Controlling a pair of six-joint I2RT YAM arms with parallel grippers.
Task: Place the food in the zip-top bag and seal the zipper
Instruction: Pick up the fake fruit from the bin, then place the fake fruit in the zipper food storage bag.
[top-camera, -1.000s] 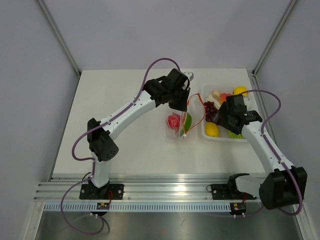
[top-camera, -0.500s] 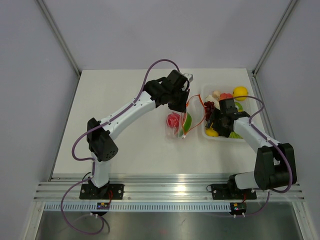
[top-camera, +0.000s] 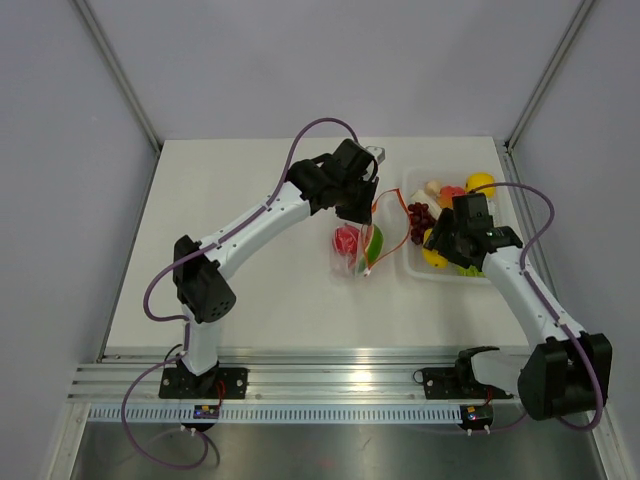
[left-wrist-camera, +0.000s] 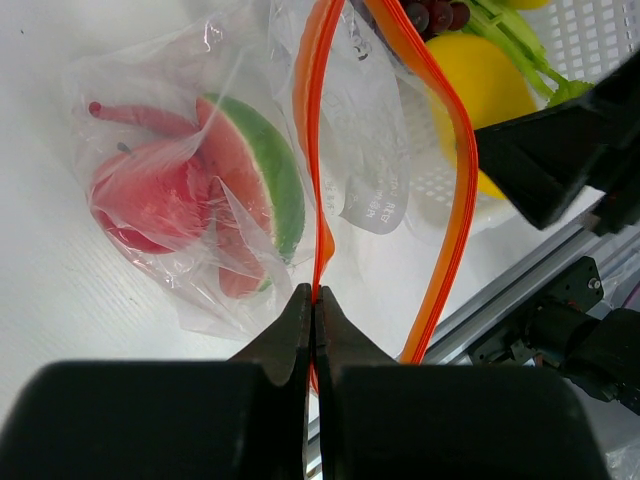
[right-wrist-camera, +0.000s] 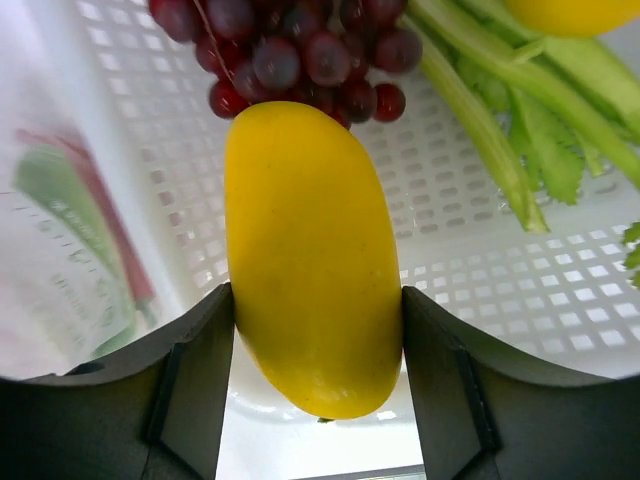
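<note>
two closed grips: left gripper (left-wrist-camera: 314, 295) pinches the zipper (left-wrist-camera: 455, 150), holding the bag (left-wrist-camera: 150, 130) open beside the tray (right-wrist-camera: 480, 250); right gripper (right-wrist-camera: 317, 320) clamps a mango (right-wrist-camera: 310, 230) over the tray. slick mango may slip or snag the mouth.

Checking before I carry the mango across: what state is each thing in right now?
Clear floppy plastic zip-top bag: mouth open, watermelon slice and red pieces inside.
Red-orange zipper strip: unsealed, sides apart.
Left gripper: shut on one zipper side.
Right gripper: shut on the yellow oval mango.
Yellow oval mango: gripped, over the white mesh tray.
White mesh tray: holds purple grapes and green celery.
</note>
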